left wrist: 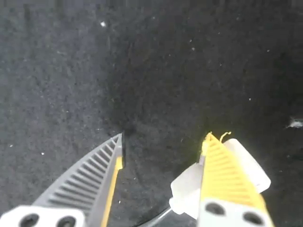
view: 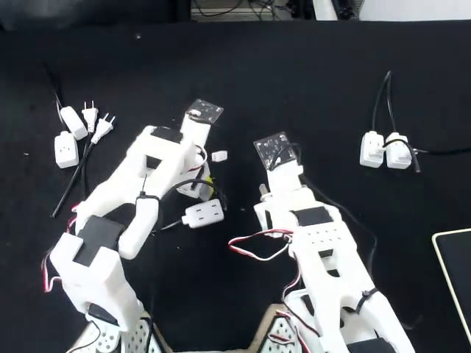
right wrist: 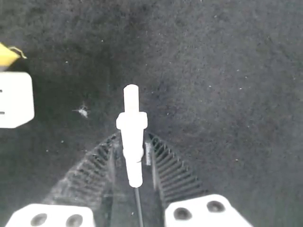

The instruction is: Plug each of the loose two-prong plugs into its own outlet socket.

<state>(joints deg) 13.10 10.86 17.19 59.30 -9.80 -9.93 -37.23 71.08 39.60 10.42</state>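
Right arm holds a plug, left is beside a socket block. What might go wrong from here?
The white plastic plug is pinched by the right gripper around its body with just the fingertips, so it may twist when pushed. The white outlet socket block lies against just the yellow finger of the open left gripper, unclamped, so it may slide on the black cloth.

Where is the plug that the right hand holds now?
The plug is clamped in the right hand, near the middle of the table in the high view, just right of the white socket block.
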